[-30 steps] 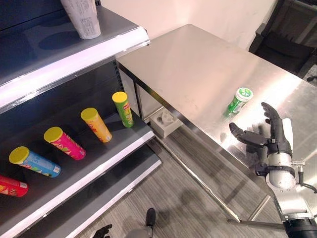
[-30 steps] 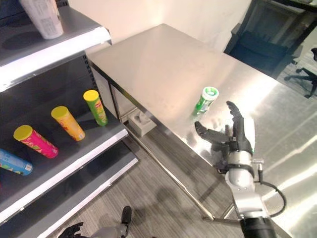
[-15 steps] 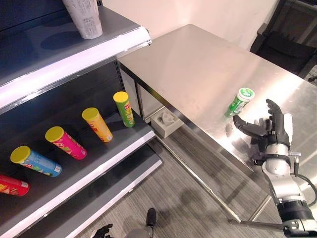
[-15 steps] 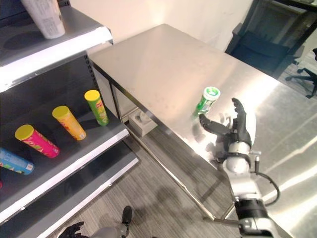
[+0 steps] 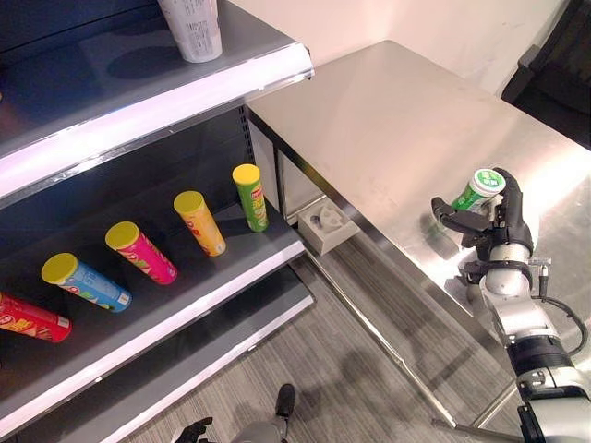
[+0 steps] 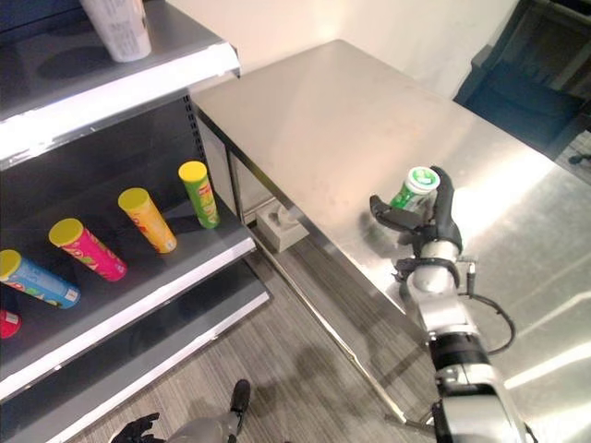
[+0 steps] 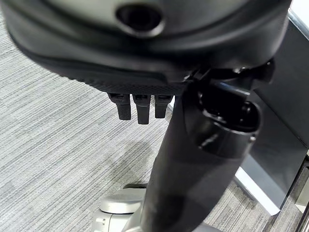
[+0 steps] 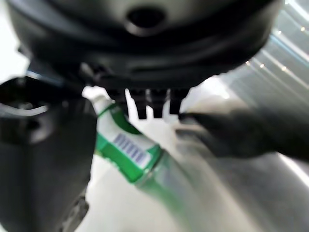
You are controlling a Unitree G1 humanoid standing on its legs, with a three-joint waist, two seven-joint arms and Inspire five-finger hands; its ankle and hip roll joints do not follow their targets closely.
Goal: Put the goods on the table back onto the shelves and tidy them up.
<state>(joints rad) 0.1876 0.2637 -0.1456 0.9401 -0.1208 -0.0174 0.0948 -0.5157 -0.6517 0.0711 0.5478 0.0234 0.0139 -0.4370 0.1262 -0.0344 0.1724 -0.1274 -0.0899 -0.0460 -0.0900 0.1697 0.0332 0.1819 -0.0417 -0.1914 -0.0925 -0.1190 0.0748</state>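
Right hand: the dark right hand [image 5: 492,224] is sitting at the right edge of the left eye view, mid-height, over the near edge of the steel table. Thumb is reaching toward frame left, fingers are rising on the other side of the can; they are flanking it without visibly closing, so the hand is reading as spread, not clamped. The right wrist view is showing the can between thumb and fingers.

Task item: the small green cylindrical can with a white-and-green lid [image 5: 477,188] is standing tilted on the table at right of frame, lid toward the upper right, its lower body hidden behind the thumb.

Table: the bare stainless-steel table [image 5: 397,120] is filling the upper right of the frame.

Left hand: the dark left hand [image 7: 139,107] is hanging over grey striped floor in the left wrist view, fingers straight and holding nothing.

Shelf, middle tier: the dark grey shelf [image 5: 231,263] at left of frame is carrying tall lidded tubes standing upright, yellow lids on top: a green tube [image 5: 250,196] nearest the table, then an orange-yellow tube [image 5: 199,222], a pink tube [image 5: 140,253], a blue tube [image 5: 85,282], and a red tube [image 5: 32,318] at the left edge.

Shelf, top tier: a white printed container [image 5: 193,29] is standing at the upper left of frame.

Floor: a pale square box [image 5: 327,224] is sitting under the table's near corner.
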